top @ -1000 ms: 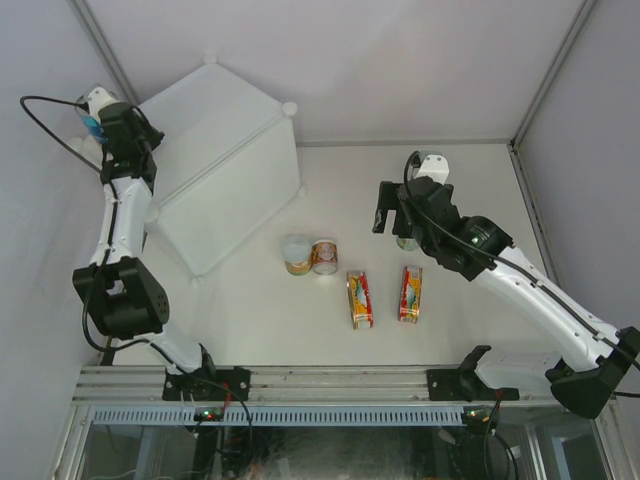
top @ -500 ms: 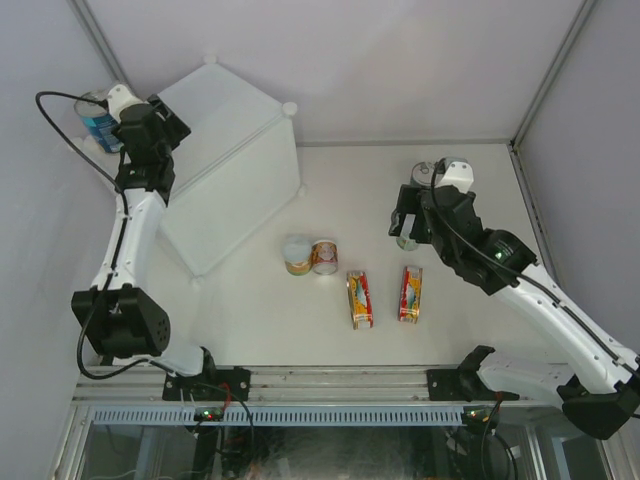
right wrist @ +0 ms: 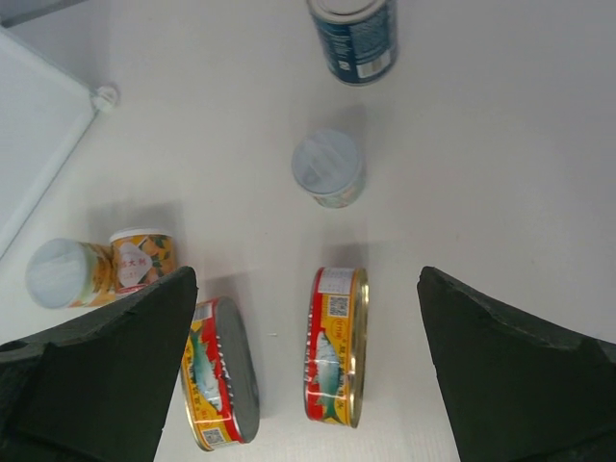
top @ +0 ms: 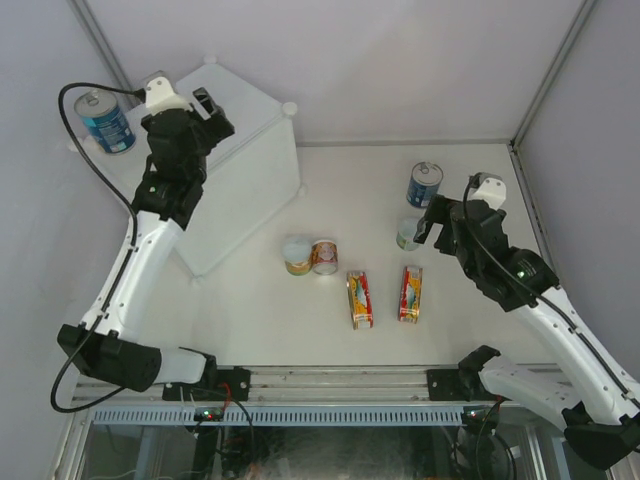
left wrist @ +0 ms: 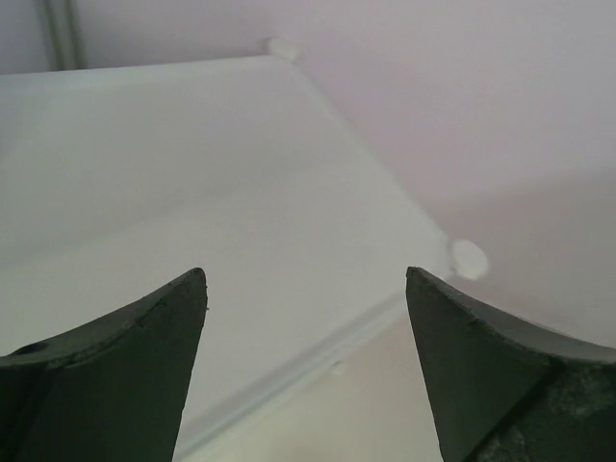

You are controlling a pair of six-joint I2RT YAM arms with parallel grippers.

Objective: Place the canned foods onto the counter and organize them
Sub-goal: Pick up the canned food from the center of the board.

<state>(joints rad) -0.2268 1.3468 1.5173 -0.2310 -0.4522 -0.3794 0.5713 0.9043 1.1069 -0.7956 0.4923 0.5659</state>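
left gripper (left wrist: pixel 303 289): jaws stood wide apart, nothing held or touched between them. it hung over the flat top of the counter (left wrist: pixel 192 173), with a round corner knob (left wrist: pixel 469 258) off beyond its right finger.

right gripper (right wrist: pixel 303 289): jaws likewise wide apart and empty, clear of every can below it.

the counter was a large, cube-shaped box of milky translucent plastic, with smooth panels and white knobs at its corners.

canned foods, as found:
- first tall can (top: pixel 105 122), blue label and silver top, upright, to the left of the left gripper and apart from it. it stood at the counter's left edge, but its footing could not be made out.
- second tall can (right wrist: pixel 354 37), same pattern, upright on the white tabletop (top: pixel 300 330), farthest ahead of the right gripper.
- pale-lidded short can (right wrist: pixel 327 166), round, upright, just nearer the right gripper than the second tall can.
- two short cans to the left of the right gripper, touching: one pale-topped (right wrist: pixel 60 272), one with an orange printed label (right wrist: pixel 142 257).
- two flat oval tins, red and yellow with a fish picture and metal rims: one (right wrist: pixel 336 345) directly below the right gripper, the other (right wrist: pixel 221 373) beside its left finger. they lay side by side, apart.
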